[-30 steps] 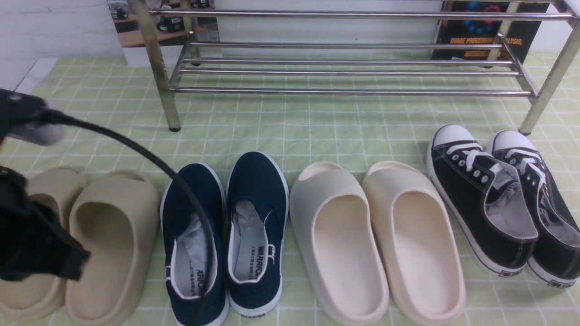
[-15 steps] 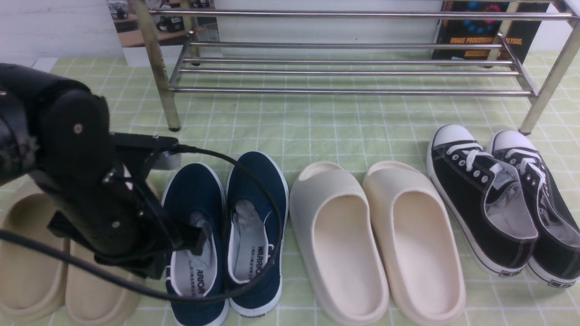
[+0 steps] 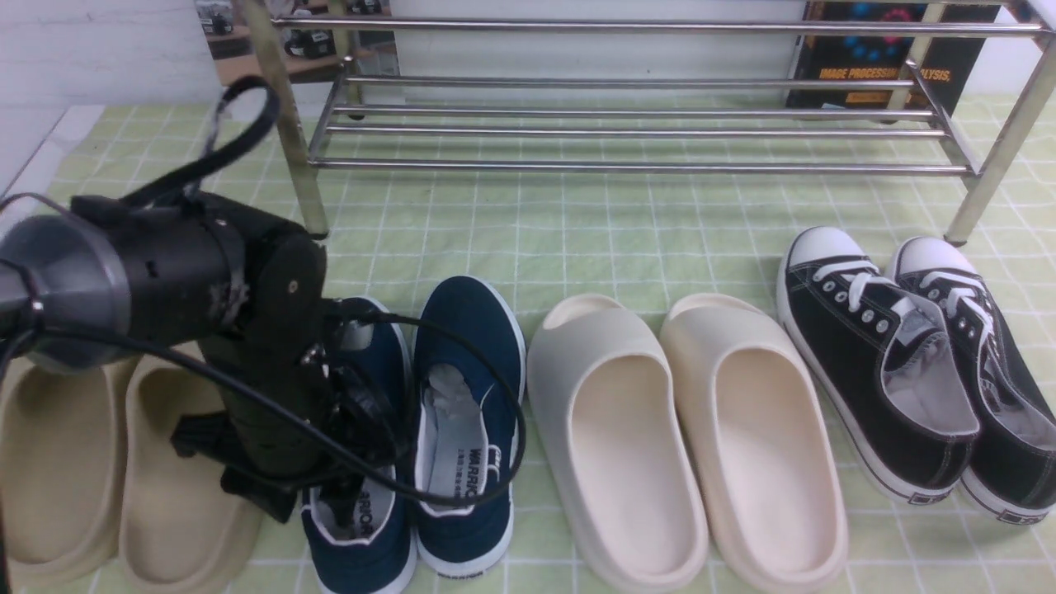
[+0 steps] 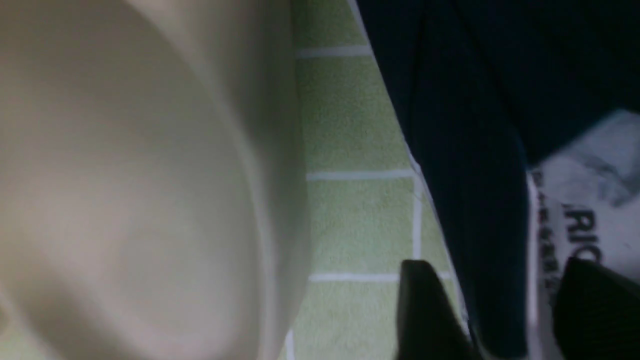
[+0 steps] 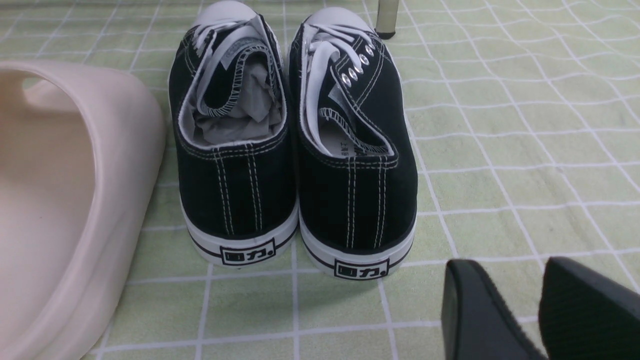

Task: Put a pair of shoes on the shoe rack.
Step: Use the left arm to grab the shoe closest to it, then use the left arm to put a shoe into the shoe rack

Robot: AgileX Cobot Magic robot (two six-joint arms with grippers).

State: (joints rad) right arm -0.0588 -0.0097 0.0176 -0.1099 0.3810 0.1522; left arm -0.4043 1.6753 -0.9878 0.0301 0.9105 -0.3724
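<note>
so the left gripper point(image 4: 495, 280) is sitting with its jaws apart, straddling the side wall of the left navy shoe point(image 4: 470, 150), one finger inside and one outside. The pair of shoes point(image 3: 466, 330) is lying on the green checked cloth point(image 3: 577, 231) in front of the shoe rack point(image 3: 635, 167), nearer its left leg. The right gripper point(image 5: 510, 280) is hovering with its jaws spread too, out in front of the rack's right end, behind the black sneakers point(image 5: 235, 190).
</note>
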